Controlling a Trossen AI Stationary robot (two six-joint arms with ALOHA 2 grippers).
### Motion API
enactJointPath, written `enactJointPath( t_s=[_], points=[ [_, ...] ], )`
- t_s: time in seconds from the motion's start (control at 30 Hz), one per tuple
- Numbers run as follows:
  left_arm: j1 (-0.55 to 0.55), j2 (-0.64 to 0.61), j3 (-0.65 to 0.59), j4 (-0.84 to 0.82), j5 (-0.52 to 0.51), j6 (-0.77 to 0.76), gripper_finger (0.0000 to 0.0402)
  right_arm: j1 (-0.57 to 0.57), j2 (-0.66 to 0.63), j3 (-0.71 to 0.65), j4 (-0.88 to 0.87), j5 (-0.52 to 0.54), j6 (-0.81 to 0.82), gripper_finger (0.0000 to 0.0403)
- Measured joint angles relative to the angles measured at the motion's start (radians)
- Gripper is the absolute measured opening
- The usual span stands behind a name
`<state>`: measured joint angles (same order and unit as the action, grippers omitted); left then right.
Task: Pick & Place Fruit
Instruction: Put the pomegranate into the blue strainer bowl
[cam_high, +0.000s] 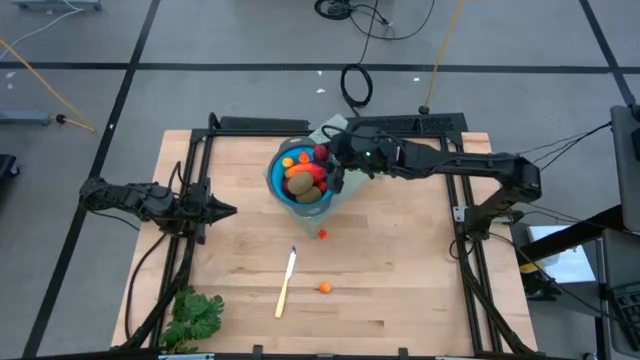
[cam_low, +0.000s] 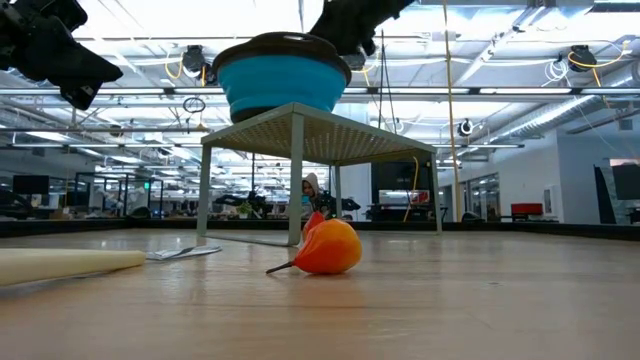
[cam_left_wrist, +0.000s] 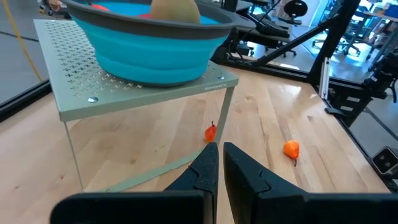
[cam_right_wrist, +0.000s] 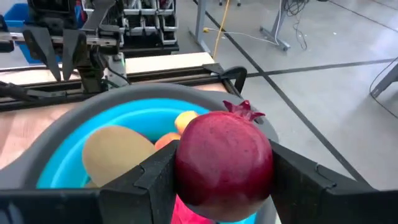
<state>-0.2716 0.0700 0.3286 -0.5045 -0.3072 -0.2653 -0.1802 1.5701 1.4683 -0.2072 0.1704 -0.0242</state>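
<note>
A dark red pomegranate (cam_right_wrist: 225, 158), crowned by a small calyx, is clamped between the two fingers of the right gripper (cam_high: 327, 160), which holds it directly above the blue bowl (cam_high: 280, 190) at the bowl's right rim. Inside the bowl lie several fruit pieces: a brown-green oval (cam_high: 300, 184), an orange-red oblong (cam_high: 310, 171) and small orange bits (cam_high: 296, 158). The bowl stands on a pale perforated metal stand (cam_left_wrist: 74, 93) raised on thin legs above the wooden table (cam_high: 400, 280). Two pieces of fruit lie on the table: a tiny red piece (cam_high: 322, 233) just in front of the stand and a small orange piece (cam_high: 326, 287) farther toward the table's near edge. A thin knife with a pale cream handle (cam_high: 286, 284) lies beside the orange piece, on its left, and a leafy green bunch (cam_high: 195, 315) rests at the near left corner. The left gripper (cam_high: 228, 209) hangs over the table's left side, well apart from the bowl, pointing toward it, its fingers drawn nearly together with only a narrow slit between them and nothing held.
</note>
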Motion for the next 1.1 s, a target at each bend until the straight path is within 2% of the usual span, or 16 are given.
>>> enactJointPath(
  t_s=[0.4, 1.1],
  points=[
    [0.000, 0.000, 0.000, 0.000, -0.002, -0.006, 0.0024, -0.023, 0.120, 0.082, -0.054, -0.096, -0.049, 0.0199],
    [0.000, 0.000, 0.000, 0.000, -0.009, -0.005, 0.0024, -0.022, 0.118, 0.083, -0.091, -0.097, -0.084, 0.0205]
  ],
)
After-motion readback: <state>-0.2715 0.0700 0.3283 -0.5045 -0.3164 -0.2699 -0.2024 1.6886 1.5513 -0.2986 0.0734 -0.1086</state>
